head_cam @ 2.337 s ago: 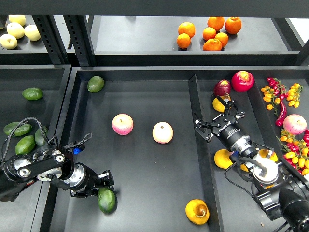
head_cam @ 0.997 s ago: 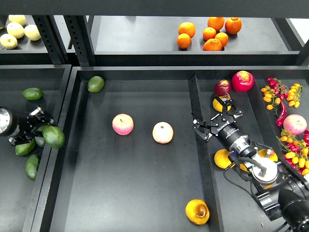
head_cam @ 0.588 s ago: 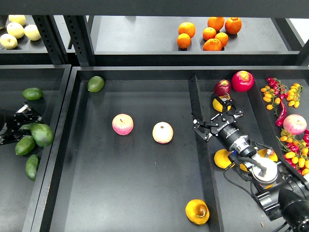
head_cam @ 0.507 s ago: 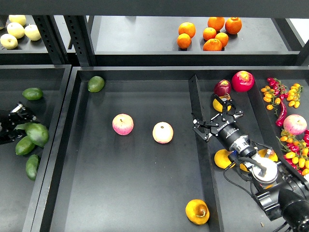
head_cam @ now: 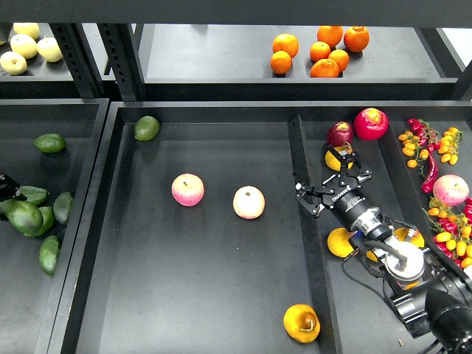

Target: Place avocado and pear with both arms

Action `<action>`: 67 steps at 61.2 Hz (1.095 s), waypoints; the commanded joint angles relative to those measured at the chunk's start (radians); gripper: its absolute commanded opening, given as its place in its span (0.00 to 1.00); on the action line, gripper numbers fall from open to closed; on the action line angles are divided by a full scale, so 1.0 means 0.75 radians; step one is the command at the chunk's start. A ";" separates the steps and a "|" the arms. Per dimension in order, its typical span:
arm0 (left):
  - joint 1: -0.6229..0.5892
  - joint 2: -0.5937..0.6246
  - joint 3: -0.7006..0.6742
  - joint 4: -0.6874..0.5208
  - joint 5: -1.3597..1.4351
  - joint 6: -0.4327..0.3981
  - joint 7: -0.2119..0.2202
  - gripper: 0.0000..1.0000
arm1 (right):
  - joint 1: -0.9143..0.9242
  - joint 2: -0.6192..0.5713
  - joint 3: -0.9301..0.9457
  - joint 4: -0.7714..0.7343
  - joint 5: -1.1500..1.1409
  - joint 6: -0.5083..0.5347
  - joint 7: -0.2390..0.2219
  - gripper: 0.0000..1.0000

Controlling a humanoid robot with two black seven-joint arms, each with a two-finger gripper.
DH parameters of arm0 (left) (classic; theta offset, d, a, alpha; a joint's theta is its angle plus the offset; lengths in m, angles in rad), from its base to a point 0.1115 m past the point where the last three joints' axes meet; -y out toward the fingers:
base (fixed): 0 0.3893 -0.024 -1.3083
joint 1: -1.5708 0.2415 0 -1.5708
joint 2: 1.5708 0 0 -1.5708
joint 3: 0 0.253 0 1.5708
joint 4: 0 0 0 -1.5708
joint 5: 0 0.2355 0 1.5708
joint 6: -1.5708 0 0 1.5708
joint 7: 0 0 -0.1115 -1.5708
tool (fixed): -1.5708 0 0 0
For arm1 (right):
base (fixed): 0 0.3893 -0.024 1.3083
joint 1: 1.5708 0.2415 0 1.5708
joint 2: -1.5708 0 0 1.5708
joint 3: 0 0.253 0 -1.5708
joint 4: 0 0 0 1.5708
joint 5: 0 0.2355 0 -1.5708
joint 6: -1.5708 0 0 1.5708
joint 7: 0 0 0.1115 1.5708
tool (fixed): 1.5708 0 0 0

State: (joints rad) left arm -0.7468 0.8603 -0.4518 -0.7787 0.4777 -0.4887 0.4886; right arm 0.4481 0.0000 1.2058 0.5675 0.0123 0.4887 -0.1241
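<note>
The large centre tray (head_cam: pixel 221 310) holds two apples (head_cam: pixel 187 189), one lighter green fruit (head_cam: pixel 146 127) at its far-left corner, and the pear (head_cam: pixel 302 323) at its near-right edge, not yet gripped.

Change: the left arm has carried the avocado (head_cam: pixel 22 217) across into the left tray (head_cam: pixel 15 310), where it now lies among about four paler avocados (head_cam: pixel 49 142). Avocado placement appears close to complete.

The left gripper (head_cam: pixel 4 187) is barely visible at the left edge; its opening cannot be determined. The right gripper (head_cam: pixel 330 181) hangs spread wide, empty, over the right tray, well apart from the pear.

Seven oranges (head_cam: pixel 321 51) occupy the rear shelf.
</note>
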 commanded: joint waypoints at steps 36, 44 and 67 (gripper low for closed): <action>0.169 0.017 -0.154 0.114 -0.015 0.000 0.000 0.23 | -0.015 0.000 0.000 0.000 0.000 0.000 0.000 0.99; 0.188 0.017 -0.152 0.149 -0.025 0.000 0.000 0.24 | -0.015 0.000 0.000 0.000 0.000 0.000 0.000 0.99; 0.221 0.002 -0.140 0.261 -0.025 0.000 0.000 0.26 | -0.017 0.000 0.000 0.000 0.000 0.000 0.000 0.99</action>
State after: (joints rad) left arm -0.5886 0.8657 -0.5608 -0.6015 0.4574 -0.4887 0.4887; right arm 0.4356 0.0000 1.2057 0.5675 0.0123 0.4887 -0.1242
